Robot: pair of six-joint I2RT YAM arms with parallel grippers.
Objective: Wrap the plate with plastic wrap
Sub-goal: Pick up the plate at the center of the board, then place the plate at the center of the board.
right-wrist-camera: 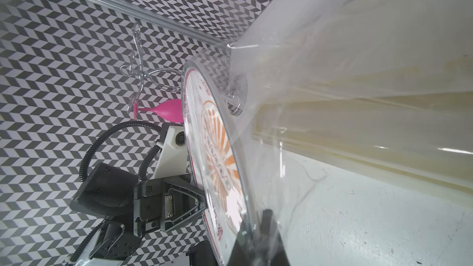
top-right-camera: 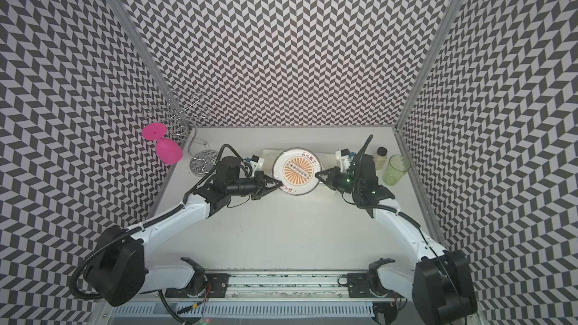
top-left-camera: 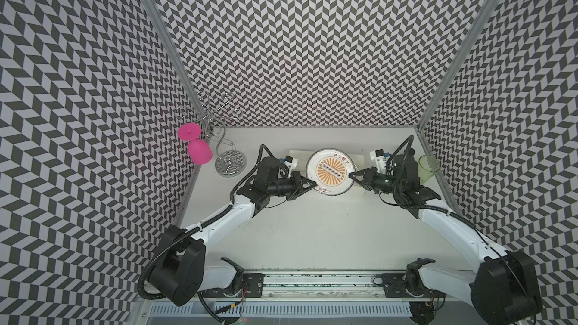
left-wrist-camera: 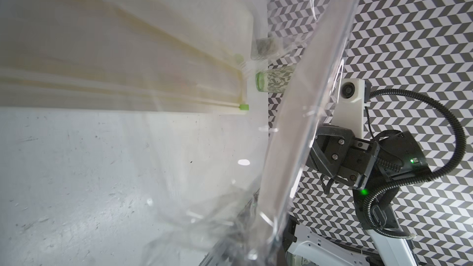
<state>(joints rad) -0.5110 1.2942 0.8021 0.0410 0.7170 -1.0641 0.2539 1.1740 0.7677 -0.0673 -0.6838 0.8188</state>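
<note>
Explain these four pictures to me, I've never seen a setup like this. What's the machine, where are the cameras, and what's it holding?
This is a robot with two arms working over a white table. Two pictures look down from twin cameras overhead. The other two come from a camera on each arm's wrist. Each arm ends in a claw. The left claw and the right claw are both closed on opposite edges of the plate, holding it up off the table by a cream dispenser box. Clear, wrinkled plastic wrap lies over the plate. Also there are a pink goblet hanging on a wire stand, a green cup and a small jar.
</note>
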